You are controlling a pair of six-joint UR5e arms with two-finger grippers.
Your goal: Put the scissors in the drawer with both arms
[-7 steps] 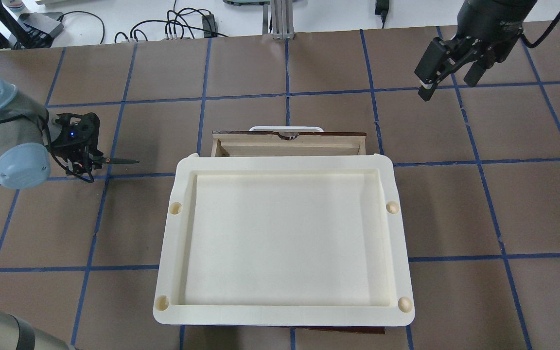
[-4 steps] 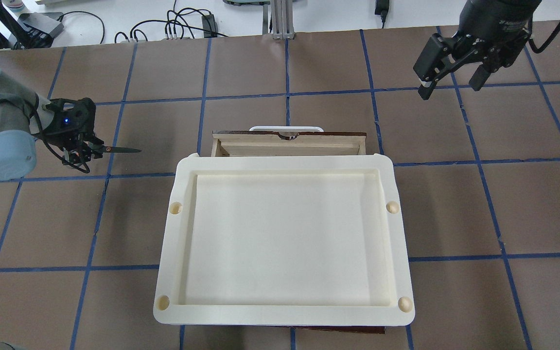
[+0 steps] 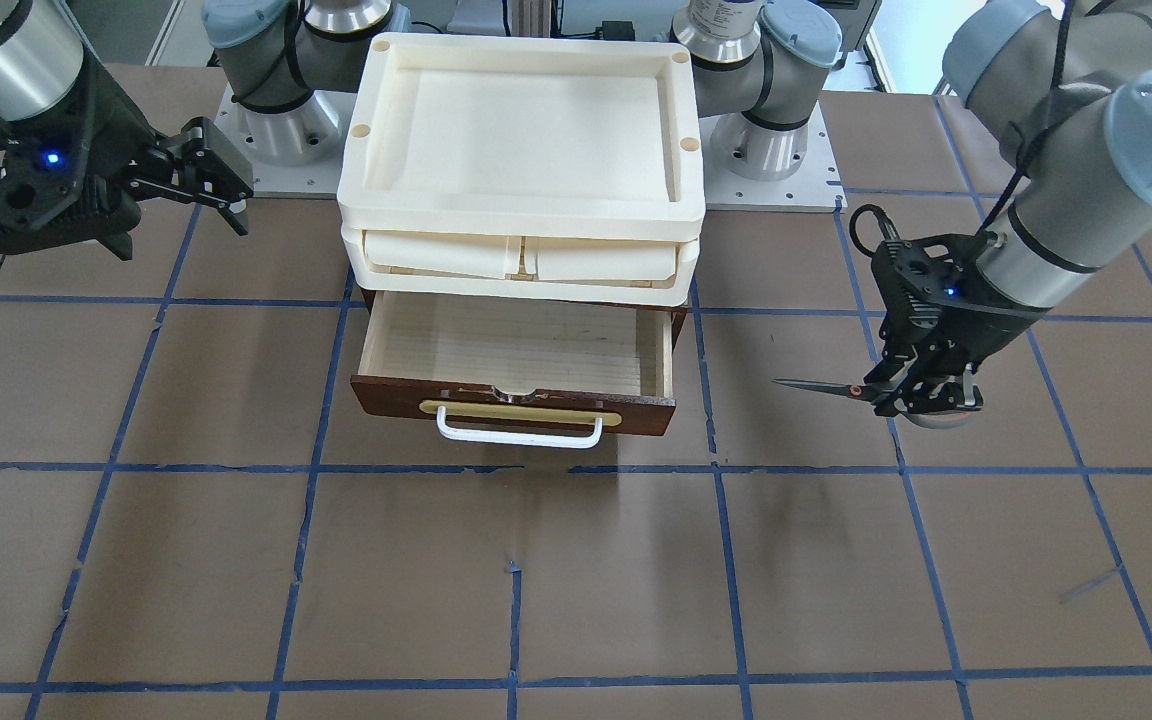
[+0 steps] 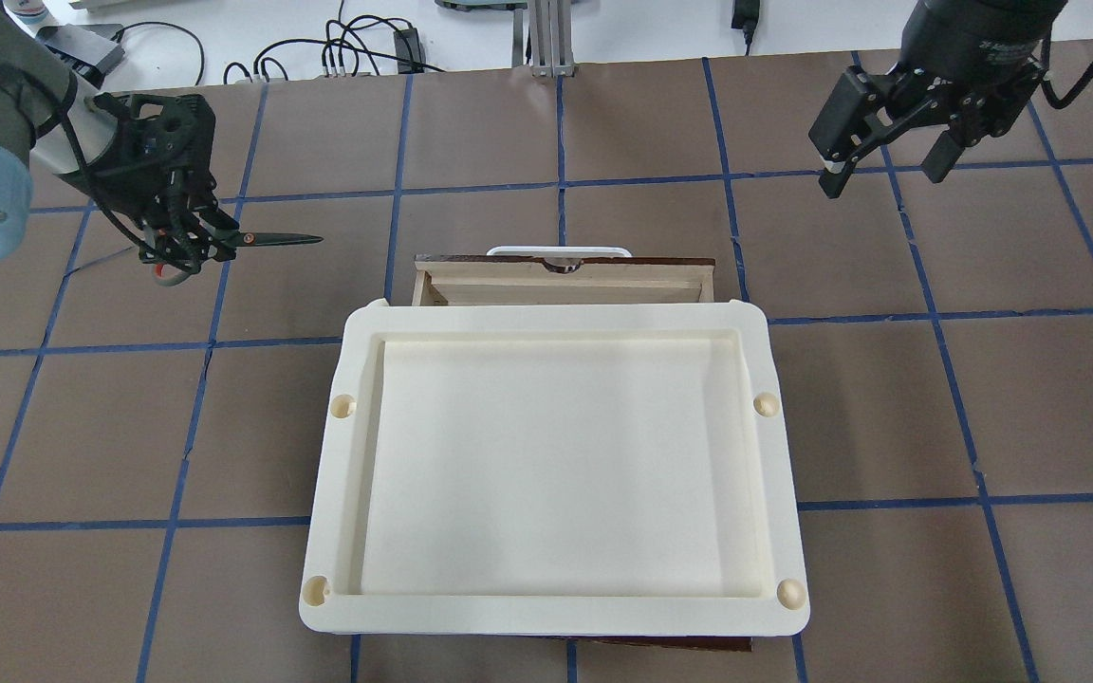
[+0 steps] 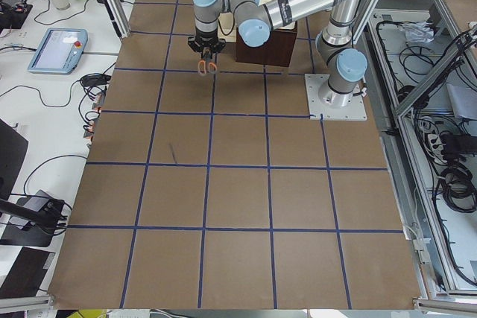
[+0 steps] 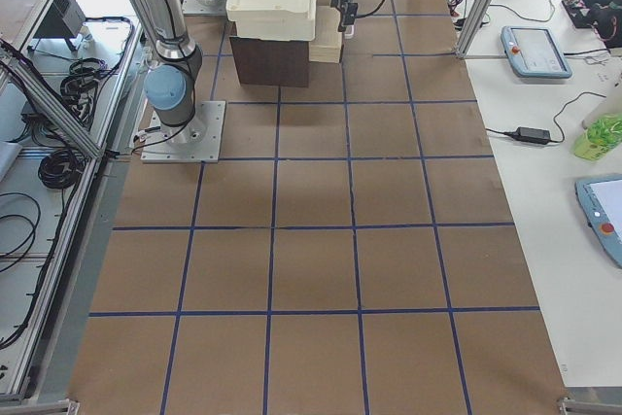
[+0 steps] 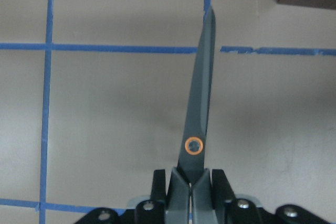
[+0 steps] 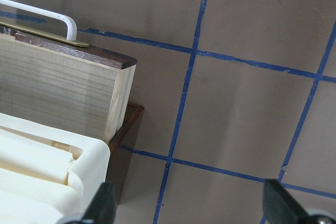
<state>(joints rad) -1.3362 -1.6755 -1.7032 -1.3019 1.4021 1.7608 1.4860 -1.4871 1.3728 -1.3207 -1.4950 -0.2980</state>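
Note:
The scissors (image 4: pixel 267 238) are clamped by their handles in my left gripper (image 4: pixel 181 245), dark blades level and pointing right toward the drawer. They hang above the table, left of the cabinet; in the front view the scissors (image 3: pixel 821 385) stick out of the left gripper (image 3: pixel 921 397). The left wrist view shows the closed blades (image 7: pixel 202 103) between the shut fingers. The dark wooden drawer (image 4: pixel 565 285) stands pulled open, its pale inside (image 3: pixel 516 345) empty, its white handle (image 3: pixel 519 435) in front. My right gripper (image 4: pixel 883 171) is open and empty, high at the far right of the drawer (image 8: pixel 63 93).
Cream plastic trays (image 4: pixel 556 323) are stacked on the dark cabinet above the drawer, and in the overhead view they hide most of it. Both arm bases (image 3: pixel 266 110) stand behind the cabinet. Brown table with a blue tape grid; cables lie past its far edge.
My left gripper has carried the scissors away from the robot and a little right, toward the drawer's front line. The right gripper has barely moved.

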